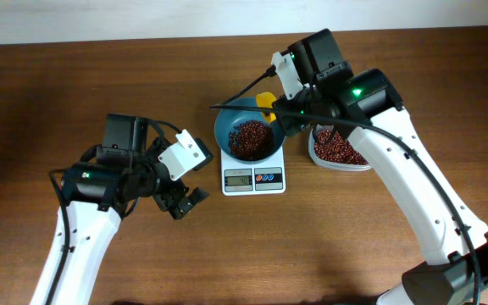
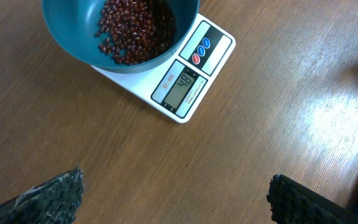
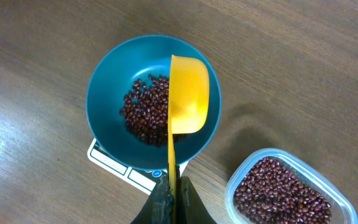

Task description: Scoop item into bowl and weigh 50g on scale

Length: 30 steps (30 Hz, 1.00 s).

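Note:
The teal-blue bowl [image 1: 248,137] stands on the white scale [image 1: 253,179] and holds a pile of red-brown beans [image 1: 249,139]. My right gripper [image 3: 173,196] is shut on the handle of a yellow scoop [image 3: 188,93], held tilted on its side over the bowl [image 3: 110,93]; the scoop looks empty. More beans [image 3: 281,193] fill a clear container [image 1: 337,150] right of the scale. My left gripper [image 2: 176,199] is open and empty over bare table, left of the scale [image 2: 185,84], whose display reads about 48.
The dark wooden table [image 1: 74,93] extends around the scale. The table's far edge meets a white wall [image 1: 142,17] at the back. The right arm's white links [image 1: 422,195] cross above the table's right side.

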### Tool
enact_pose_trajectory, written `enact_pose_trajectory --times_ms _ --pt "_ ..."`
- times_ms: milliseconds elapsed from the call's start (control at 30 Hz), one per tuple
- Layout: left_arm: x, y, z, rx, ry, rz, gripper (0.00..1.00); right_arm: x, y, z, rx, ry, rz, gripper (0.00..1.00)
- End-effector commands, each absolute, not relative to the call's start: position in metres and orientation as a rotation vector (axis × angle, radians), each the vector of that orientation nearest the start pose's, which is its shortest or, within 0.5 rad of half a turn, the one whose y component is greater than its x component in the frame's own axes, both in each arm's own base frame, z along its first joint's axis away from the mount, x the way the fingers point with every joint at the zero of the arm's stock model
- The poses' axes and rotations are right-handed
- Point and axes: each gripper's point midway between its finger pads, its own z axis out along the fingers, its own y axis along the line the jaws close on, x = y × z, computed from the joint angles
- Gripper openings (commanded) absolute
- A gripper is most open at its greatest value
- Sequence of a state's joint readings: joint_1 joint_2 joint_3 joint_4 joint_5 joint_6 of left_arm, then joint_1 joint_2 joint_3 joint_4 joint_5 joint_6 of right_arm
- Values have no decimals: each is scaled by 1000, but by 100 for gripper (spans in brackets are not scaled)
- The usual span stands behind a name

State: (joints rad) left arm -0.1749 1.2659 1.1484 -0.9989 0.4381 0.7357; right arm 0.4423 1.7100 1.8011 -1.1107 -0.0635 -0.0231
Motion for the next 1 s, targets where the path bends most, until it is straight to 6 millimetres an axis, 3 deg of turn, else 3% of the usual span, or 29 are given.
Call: enact_pose_trajectory --times_ms 0,267,400,533,633,767,867,967 --pt "275 -126 201 1230 2213 -394 99 380 193 262 -595 2497 234 4" --pt "275 -126 202 1230 2212 -394 99 380 194 265 -549 2505 253 4" --pt "275 -126 202 1230 2212 -394 99 384 195 253 -577 2526 235 4" --pt "275 -126 201 1230 2212 -394 99 383 198 263 -555 2504 260 4" --pt "275 -126 201 1230 2213 -394 99 385 194 247 -577 2543 213 4" --pt "275 -126 201 1230 2213 -394 99 381 215 259 -631 2488 210 4" --pt "275 -126 201 1230 2212 -394 99 381 208 240 -637 2540 111 4" --pt "275 -126 201 1230 2212 -394 99 378 208 243 -642 2541 108 4"
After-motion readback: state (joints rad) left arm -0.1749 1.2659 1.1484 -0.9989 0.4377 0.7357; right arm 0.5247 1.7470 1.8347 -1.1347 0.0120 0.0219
